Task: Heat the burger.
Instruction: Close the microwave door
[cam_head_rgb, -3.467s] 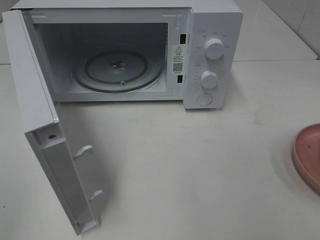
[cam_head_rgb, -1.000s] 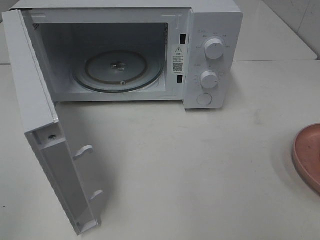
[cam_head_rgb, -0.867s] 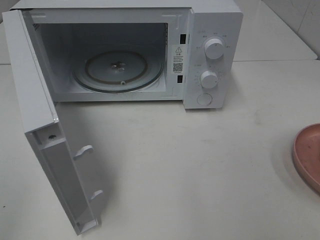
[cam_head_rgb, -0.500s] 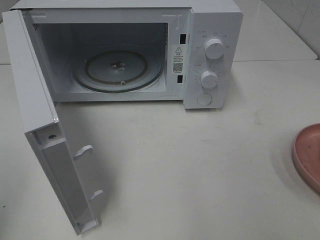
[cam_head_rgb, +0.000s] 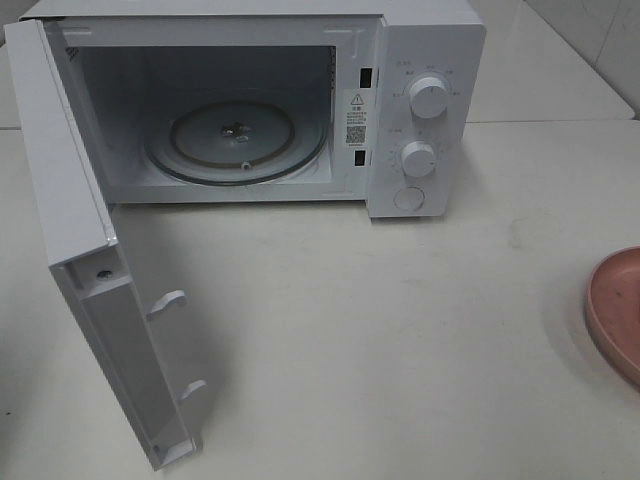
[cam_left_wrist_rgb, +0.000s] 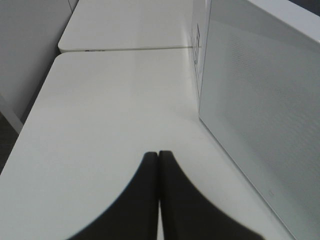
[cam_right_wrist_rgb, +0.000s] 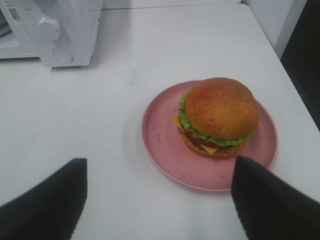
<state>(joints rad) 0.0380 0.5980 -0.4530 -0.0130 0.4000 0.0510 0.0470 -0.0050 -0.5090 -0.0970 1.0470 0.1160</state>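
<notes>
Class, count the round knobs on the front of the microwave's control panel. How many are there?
2. The upper knob sits near the top of the panel, the lower knob below it. Under them is a flat round button, not a knob.

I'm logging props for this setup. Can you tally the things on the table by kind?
White microwave oven with open door: 1
Round pink plate: 1
Burger with golden-brown bun, green lettuce: 1
Total: 3

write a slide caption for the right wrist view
Open right pincer hovers over a burger on a pink plate, microwave beyond.
</notes>
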